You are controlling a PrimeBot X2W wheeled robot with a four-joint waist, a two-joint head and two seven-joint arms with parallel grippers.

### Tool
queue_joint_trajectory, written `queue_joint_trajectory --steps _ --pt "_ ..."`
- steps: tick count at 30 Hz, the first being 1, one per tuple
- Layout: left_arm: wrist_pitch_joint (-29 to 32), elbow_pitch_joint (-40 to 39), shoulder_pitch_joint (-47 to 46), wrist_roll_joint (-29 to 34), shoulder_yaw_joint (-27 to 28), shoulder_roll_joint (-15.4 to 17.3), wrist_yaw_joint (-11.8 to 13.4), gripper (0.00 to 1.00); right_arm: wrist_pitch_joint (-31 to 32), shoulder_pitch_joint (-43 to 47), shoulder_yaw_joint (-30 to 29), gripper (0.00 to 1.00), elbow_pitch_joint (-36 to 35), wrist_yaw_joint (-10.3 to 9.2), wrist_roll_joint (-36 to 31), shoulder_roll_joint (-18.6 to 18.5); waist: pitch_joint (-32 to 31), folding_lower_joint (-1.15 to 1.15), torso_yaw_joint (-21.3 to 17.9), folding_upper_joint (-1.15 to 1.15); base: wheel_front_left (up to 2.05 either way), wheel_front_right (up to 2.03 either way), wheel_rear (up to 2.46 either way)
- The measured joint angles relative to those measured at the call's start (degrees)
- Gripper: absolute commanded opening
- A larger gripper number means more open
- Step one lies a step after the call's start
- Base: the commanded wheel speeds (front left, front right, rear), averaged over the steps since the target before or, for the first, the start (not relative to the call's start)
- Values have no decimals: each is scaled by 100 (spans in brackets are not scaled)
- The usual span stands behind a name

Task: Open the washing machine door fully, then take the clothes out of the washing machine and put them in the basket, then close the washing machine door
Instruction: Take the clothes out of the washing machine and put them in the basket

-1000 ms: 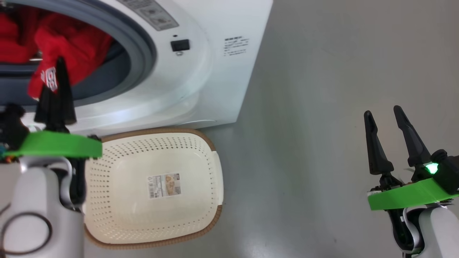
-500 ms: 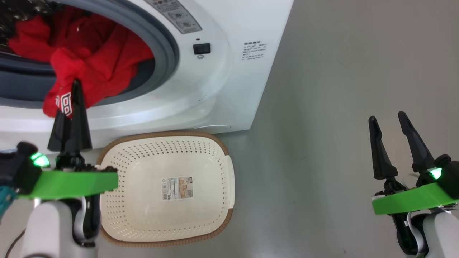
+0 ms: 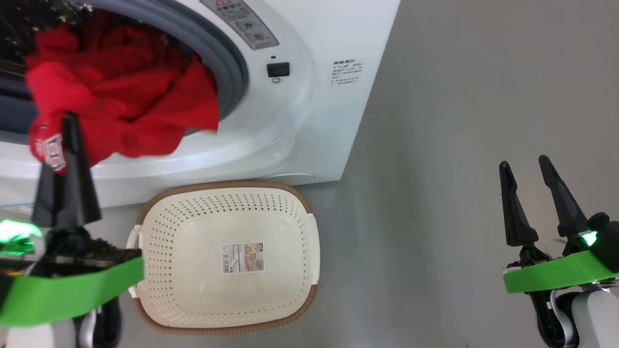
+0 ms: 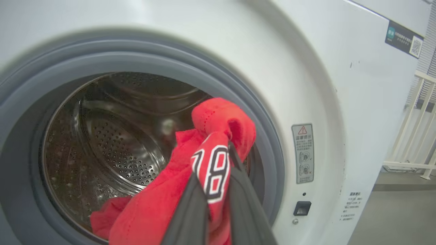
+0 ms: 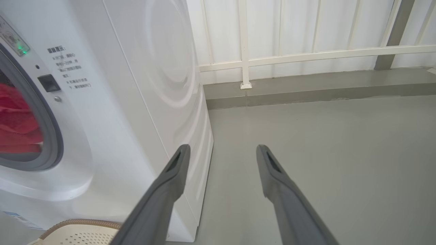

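We see a smooth grey floor (image 3: 459,96) spreading from twelve o'clock round to six in the head view, while in the right wrist view a white railing (image 5: 289,57) crosses at twelve o'clock, standing on a low grey kerb (image 5: 306,85).

L pincer (image 3: 67,121) tight; R pincer (image 3: 524,162) wide.

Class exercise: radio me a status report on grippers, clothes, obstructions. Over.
Left gripper shut on clothes, partly out of washing machine. Right gripper open, idle. Basket below, nothing between.

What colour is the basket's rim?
Brown, on the cream perforated plastic basket; clearest in head view.
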Motion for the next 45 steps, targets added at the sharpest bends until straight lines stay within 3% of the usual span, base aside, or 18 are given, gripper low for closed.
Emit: queue_joint_trajectory --steps 5,13,27,45 --pt "-1 -336 121 -124 23 0 0 0 0 18 -5 100 1 0 0 0 -34 0 13 0 0 0 0" --pt "-1 18 268 -123 -65 1 0 0 0 42 43 100 18 0 0 2 -89 0 -6 0 0 0 0" --pt "0 1894 463 -348 -221 3 0 0 0 86 123 100 7 0 8 40 139 0 -117 0 0 0 0" --pt "1 3908 -385 -43 -365 -1 0 0 0 -232 27 100 -99 0 8 98 935 0 -257 0 0 0 0"
